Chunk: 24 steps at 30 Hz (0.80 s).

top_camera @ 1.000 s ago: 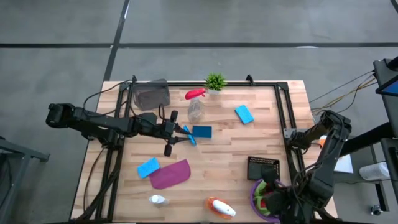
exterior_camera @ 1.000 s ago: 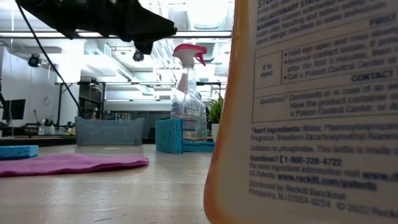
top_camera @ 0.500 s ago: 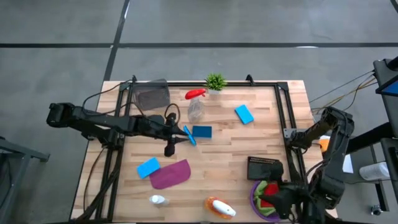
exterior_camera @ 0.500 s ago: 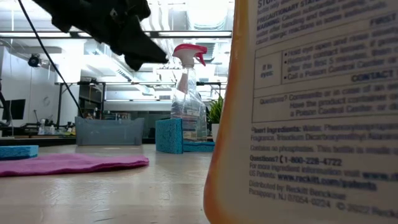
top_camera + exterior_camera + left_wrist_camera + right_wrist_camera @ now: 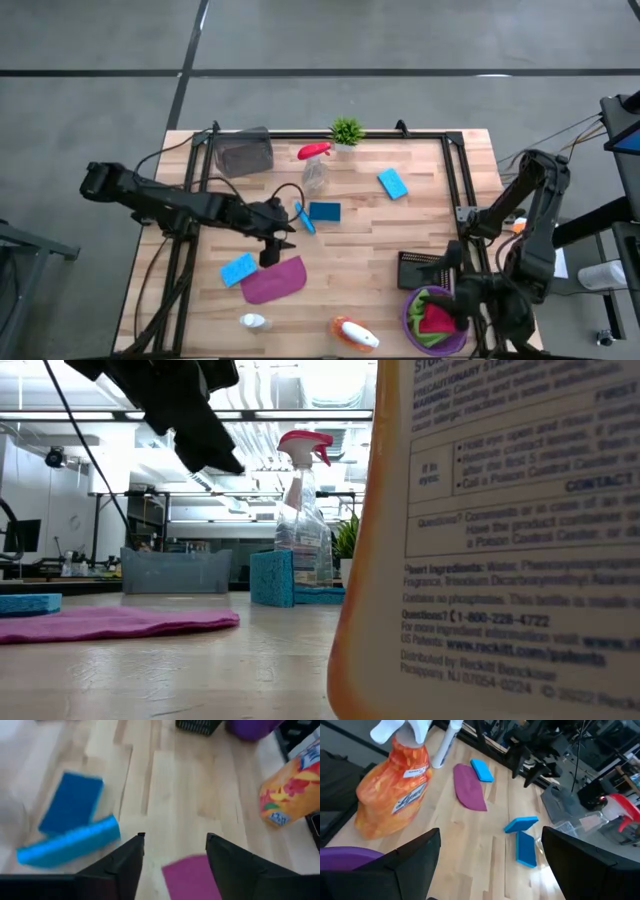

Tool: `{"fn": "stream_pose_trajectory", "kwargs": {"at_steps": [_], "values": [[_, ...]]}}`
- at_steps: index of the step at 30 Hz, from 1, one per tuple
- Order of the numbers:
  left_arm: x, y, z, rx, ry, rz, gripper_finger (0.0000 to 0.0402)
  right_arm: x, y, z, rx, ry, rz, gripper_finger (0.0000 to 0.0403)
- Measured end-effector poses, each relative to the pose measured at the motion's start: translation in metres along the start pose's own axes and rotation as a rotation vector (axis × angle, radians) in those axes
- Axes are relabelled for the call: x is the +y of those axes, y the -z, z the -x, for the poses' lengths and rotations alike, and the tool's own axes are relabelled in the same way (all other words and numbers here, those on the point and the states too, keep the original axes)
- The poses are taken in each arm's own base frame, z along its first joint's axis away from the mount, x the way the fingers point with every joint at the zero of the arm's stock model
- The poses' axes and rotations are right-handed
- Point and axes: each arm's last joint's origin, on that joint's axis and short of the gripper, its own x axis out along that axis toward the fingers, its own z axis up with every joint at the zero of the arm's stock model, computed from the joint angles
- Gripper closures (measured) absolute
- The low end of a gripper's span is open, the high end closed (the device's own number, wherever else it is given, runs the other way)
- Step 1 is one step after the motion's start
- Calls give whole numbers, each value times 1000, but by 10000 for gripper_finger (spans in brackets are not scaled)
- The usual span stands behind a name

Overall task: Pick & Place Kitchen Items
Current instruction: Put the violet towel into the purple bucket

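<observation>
Both grippers empty and spread, between picks

The left gripper (image 5: 271, 246) hangs over the purple cloth (image 5: 274, 281); descending, it could nudge the tilted sponge (image 5: 300, 217). The right gripper (image 5: 478, 308), fingers apart, sits over the purple bowl (image 5: 412, 322).

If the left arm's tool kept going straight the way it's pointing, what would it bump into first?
Probably the magenta cloth: the left tool stands open and empty, and the cloth lies right between its fingers. The blue sponges sit off to one side. Depth is hard to judge.
</observation>
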Motion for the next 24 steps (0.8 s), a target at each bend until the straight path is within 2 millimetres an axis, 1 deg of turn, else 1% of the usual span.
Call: {"fn": "stream_pose_trajectory", "kwargs": {"at_steps": [5, 10, 16, 20, 24], "values": [[-8, -2, -8, 154, -2, 75, 125, -10, 3, 8, -25, -23, -34, 60], [-28, -6, -30, 242, 67, 68, 86, -14, 3, 11, -33, -29, -44, 60], [-51, -8, -62, 377, 52, 60, 77, -12, 4, 10, -27, -35, -31, 60], [-53, -3, -81, 508, -14, 66, 77, -10, 5, 9, -23, -37, -23, 60], [-51, 7, -97, 570, -76, 77, 77, -10, 5, 9, -21, -39, -24, 60]]}}
